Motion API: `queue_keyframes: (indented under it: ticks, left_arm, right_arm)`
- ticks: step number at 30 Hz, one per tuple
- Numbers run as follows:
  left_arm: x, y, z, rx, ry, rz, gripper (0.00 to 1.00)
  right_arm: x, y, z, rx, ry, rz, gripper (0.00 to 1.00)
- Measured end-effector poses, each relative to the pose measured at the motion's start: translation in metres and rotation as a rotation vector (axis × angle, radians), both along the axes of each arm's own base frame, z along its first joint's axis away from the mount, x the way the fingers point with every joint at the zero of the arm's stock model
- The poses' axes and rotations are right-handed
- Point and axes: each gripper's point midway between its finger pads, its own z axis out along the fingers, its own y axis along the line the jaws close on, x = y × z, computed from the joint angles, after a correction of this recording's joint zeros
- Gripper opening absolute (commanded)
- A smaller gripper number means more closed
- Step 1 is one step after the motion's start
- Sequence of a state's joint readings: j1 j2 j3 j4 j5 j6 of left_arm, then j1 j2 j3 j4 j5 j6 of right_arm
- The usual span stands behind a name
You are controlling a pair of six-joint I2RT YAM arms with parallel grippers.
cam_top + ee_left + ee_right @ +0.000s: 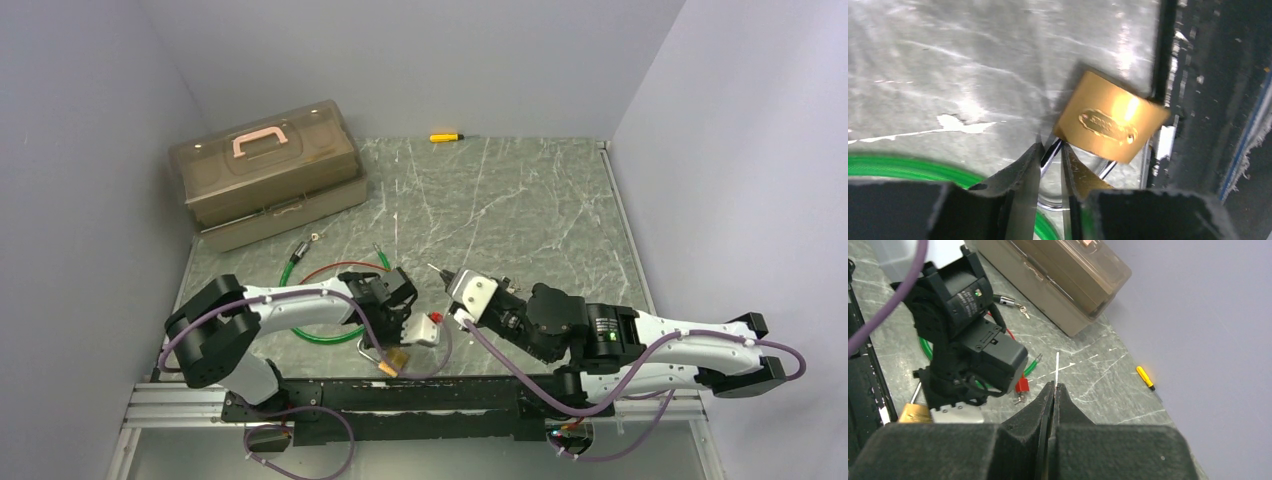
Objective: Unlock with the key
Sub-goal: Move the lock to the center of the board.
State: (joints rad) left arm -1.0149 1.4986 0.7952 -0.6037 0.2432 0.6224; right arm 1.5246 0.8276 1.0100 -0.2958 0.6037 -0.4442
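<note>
A brass padlock [1110,117] lies on the marble-patterned table beside the black rail at the near edge; the top view shows the padlock [392,362] under my left wrist. My left gripper [1051,146] has its two fingers closing on one leg of the silver shackle [1048,154], just below the brass body. My right gripper [1054,385] is shut on the key [1057,364], whose thin silver blade sticks out past the fingertips. In the top view the right gripper [449,277] hovers a short way right of the left gripper [385,342], key tip [436,269] pointing up-left.
A green cable [300,265] loops around the left arm, with a red wire beside it. A small red padlock [1022,385] with keys lies by the left gripper. A tan toolbox [265,170] stands at the back left. A yellow screwdriver [446,136] lies against the far wall.
</note>
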Motion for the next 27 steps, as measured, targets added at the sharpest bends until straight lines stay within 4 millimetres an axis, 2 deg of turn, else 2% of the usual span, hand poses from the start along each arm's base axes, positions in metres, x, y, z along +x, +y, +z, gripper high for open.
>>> queue_keyframes:
  ticks: [8, 10, 12, 15, 16, 22, 27]
  left_arm:
    - [0.058, -0.006, 0.003, -0.079, -0.004, 0.179, 0.14]
    - [0.068, -0.007, 0.004, -0.095, -0.017, 0.195, 0.19]
    - [0.074, -0.007, 0.004, -0.106, -0.034, 0.186, 0.29]
    - [0.077, -0.008, 0.004, -0.117, -0.055, 0.162, 0.31]
    - [0.077, -0.008, 0.004, -0.121, -0.059, 0.157, 0.29]
    - [0.076, -0.007, 0.003, -0.156, -0.104, 0.117, 0.0]
    - [0.076, -0.007, 0.004, -0.162, -0.113, 0.101, 0.0]
  right_arm:
    - [0.003, -0.014, 0.011, 0.041, -0.004, -0.029, 0.0]
    - [0.004, -0.019, 0.014, 0.054, -0.005, -0.037, 0.0]
    - [0.005, -0.022, 0.016, 0.064, -0.005, -0.047, 0.0]
    - [0.005, -0.024, 0.015, 0.064, -0.002, -0.051, 0.0]
    - [0.005, -0.024, 0.014, 0.061, -0.001, -0.051, 0.0]
    - [0.005, -0.026, 0.013, 0.053, 0.002, -0.051, 0.0]
    - [0.005, -0.027, 0.01, 0.045, 0.007, -0.052, 0.0]
